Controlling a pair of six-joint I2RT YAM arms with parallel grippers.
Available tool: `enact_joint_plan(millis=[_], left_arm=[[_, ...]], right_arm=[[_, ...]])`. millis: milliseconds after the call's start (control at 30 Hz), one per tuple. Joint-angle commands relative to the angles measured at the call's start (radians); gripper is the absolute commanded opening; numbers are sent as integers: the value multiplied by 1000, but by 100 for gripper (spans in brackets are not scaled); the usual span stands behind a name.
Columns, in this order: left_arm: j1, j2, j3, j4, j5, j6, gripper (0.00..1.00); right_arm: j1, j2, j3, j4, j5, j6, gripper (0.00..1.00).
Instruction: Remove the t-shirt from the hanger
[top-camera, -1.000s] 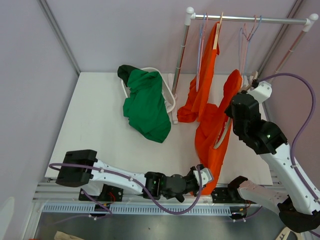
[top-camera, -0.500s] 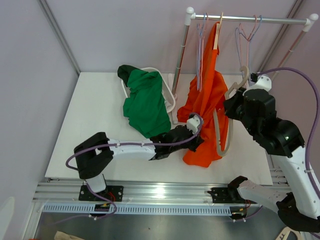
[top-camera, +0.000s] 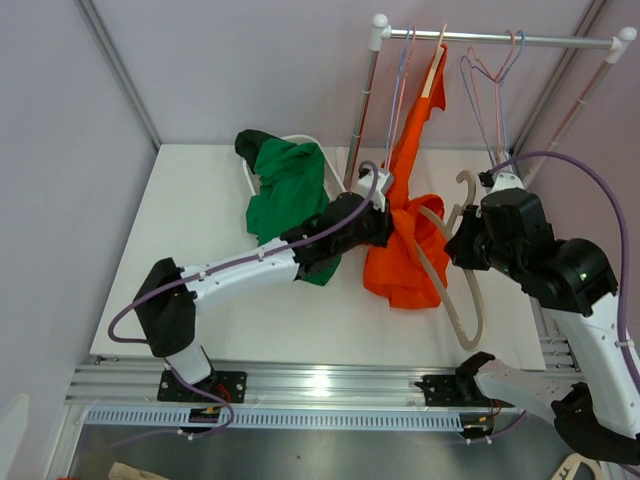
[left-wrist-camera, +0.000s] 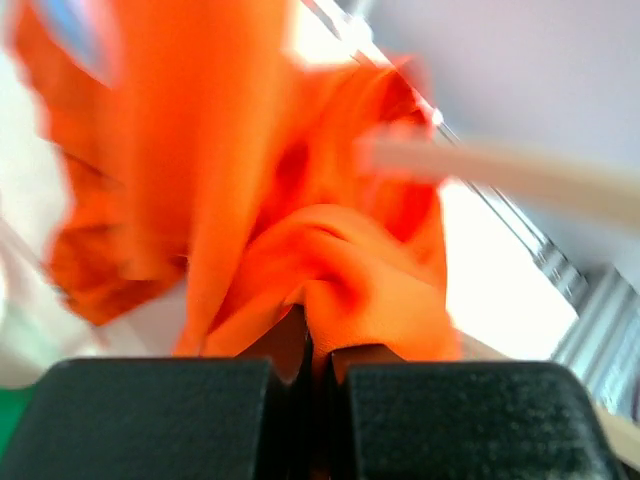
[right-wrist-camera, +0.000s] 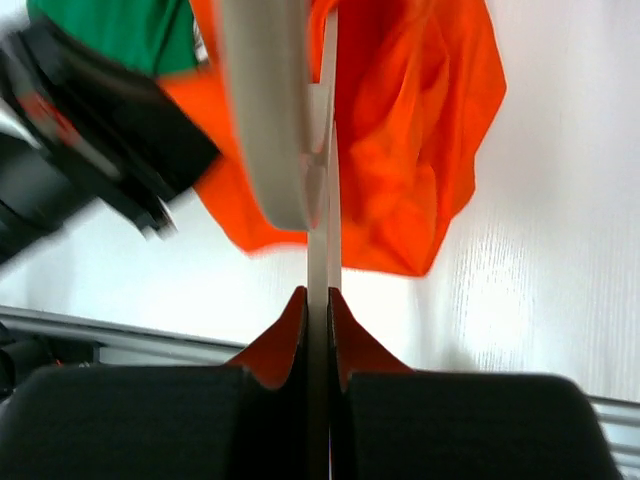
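The orange t-shirt (top-camera: 398, 262) hangs bunched above the table's middle right. My left gripper (top-camera: 386, 214) is shut on a fold of the t-shirt (left-wrist-camera: 345, 275) at its upper edge. My right gripper (top-camera: 463, 246) is shut on the beige hanger (top-camera: 466, 305), just right of the shirt. The hanger's lower arm is bare and points toward the near table edge. Its upper arm lies across the shirt's right side; I cannot tell whether it is still inside. In the right wrist view the hanger (right-wrist-camera: 272, 120) stands between the jaws, with the shirt (right-wrist-camera: 415, 150) behind it.
A second orange garment (top-camera: 420, 110) hangs on a wooden hanger from the clothes rack (top-camera: 520, 40), beside several empty wire hangers (top-camera: 488, 72). A green shirt (top-camera: 290, 205) lies in a heap in a white basket (top-camera: 343, 190) at the table's back.
My left gripper has pulled the orange t-shirt up and toward the back, bunching it. My right gripper has turned the hanger, and its lower arm is now bare.
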Motion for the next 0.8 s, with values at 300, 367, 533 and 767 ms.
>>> enact_joint_plan(millis=[300,367,533,767], left_arm=[[70,24,26,-156,-65,-52,1],[70,-11,4,-127,8,-49,1],[65,-100,-17,-130,321,62,1],[59,-146,248,-625,652,175,1]], right_arm=[[-2,-34,145,-196,-29,-43,0],[-2,-40,123,-111,8,-84,0],[-2,-54,20,78,110,-167,0],[-8,11,10,211,249,-233,0]])
